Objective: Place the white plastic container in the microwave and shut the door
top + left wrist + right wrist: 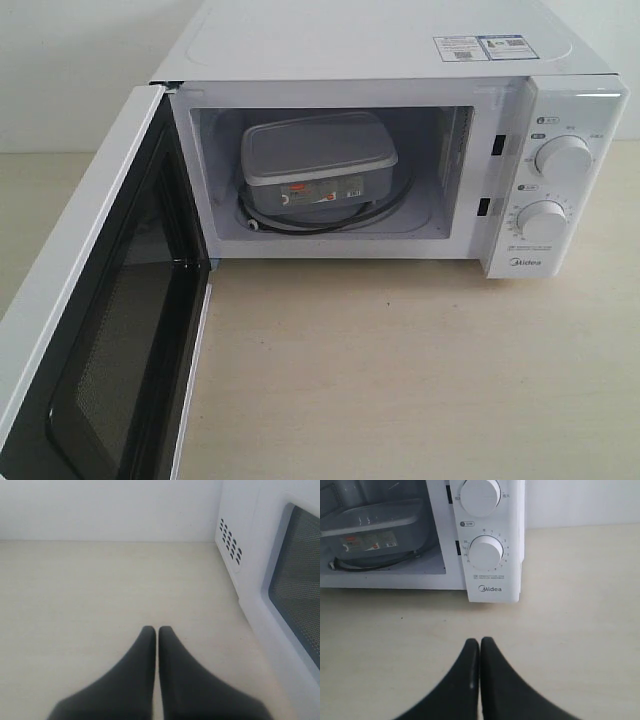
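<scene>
The white plastic container (318, 165) sits inside the microwave (400, 60) on the glass turntable, lid on, its label facing out. In the right wrist view the container (375, 527) shows inside the cavity, beside the dial panel (486, 552). The door (95, 300) stands wide open, swung out to the left, its dark window (300, 575) visible in the left wrist view. My left gripper (157, 630) is shut and empty over the table, outside the door. Shut and empty too, my right gripper (479, 641) hangs in front of the dial panel. Neither gripper appears in the exterior view.
The microwave stands on a pale wooden table (420, 380) against a white wall (110, 510). Vent holes (229, 539) mark the microwave's side near the door. Bare tabletop stretches in front of the cavity.
</scene>
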Motion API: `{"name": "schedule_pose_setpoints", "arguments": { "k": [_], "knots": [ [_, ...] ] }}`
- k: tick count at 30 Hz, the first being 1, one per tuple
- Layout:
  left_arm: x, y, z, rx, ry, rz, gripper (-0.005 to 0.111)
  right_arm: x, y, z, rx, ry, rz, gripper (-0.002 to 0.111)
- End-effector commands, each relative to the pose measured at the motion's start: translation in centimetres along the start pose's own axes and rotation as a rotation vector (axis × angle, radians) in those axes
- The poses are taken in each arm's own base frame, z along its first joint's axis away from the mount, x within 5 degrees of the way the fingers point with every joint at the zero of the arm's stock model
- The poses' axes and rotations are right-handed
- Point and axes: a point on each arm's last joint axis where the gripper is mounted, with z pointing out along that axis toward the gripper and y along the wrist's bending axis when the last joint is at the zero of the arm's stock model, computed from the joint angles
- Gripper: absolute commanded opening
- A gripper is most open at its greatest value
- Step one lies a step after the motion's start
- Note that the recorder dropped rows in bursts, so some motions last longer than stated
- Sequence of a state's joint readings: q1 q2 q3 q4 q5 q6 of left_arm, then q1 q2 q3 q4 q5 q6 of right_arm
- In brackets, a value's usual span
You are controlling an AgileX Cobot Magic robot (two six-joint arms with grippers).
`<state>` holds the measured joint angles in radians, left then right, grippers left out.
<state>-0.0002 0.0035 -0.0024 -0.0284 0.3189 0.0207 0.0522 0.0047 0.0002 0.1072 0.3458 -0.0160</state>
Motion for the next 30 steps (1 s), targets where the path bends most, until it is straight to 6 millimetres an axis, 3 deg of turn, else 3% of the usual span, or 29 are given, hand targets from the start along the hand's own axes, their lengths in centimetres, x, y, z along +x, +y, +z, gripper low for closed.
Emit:
{"name": "schedule_pose_setpoints", "arguments": {
  "k": [1, 24, 30],
  "knots": [
    [0.0, -0.1, 0.0, 0.013, -0.005, -0.016, 0.004, -0.1, 0.0, 0.0, 0.005, -0.009, 0.012, 0.000],
    [-0.1, 0.0, 0.0, 0.002, -0.015, 0.026, 0.004, -0.1, 0.0, 0.0, 0.005, -0.009, 0.012, 0.000],
    [-1.5, 0.1, -0.1, -0.016, -0.171, 0.127, 0.004, -0.1, 0.0, 0.0, 0.005, -0.009, 0.012, 0.000]
  ]
}}
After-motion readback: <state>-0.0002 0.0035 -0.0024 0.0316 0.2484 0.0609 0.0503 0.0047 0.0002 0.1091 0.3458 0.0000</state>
